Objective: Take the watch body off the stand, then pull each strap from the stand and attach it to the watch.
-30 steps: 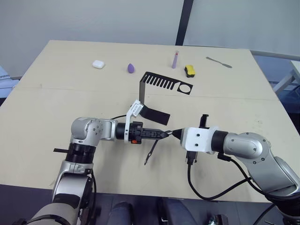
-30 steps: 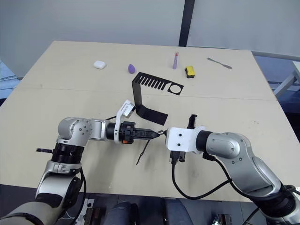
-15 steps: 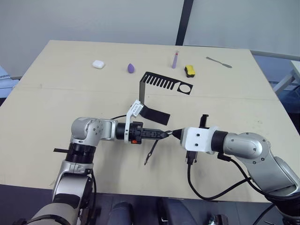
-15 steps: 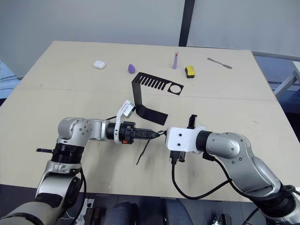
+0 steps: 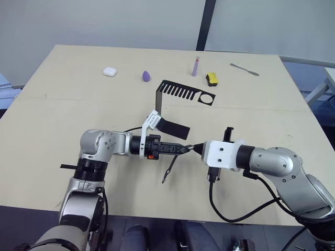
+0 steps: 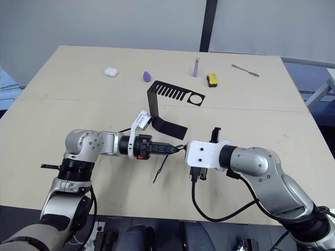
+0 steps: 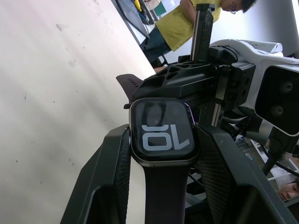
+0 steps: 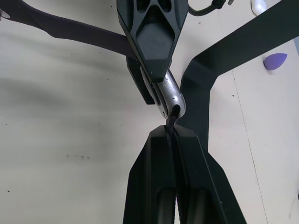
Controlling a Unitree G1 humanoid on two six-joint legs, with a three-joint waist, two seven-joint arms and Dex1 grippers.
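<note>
- The watch body (image 7: pixel 163 131) is off the stand and held above the near middle of the table, clamped by its side edges between the two fingers of the left gripper (image 5: pixel 183 149), its screen with pale digits facing that arm's wrist camera.
- One strap (image 5: pixel 168 170) already hangs from the watch's near end, drooping toward the table (image 5: pixel 63 104).
- The right gripper (image 5: pixel 196 148) meets the watch from the right, its fingers pinched shut on the second strap (image 8: pixel 173 122), whose end touches the watch's grey rim.
- The relation that counts: this strap's long axis runs left to right, in line with both grippers, and its tip sits at the watch's free end; seating it there looks like the step in hand.
- The stand (image 5: pixel 180 94) sits farther back, upright, its slots bare.
- Compared with a second ago, nothing visibly differs; both arms keep the same pose.
</note>
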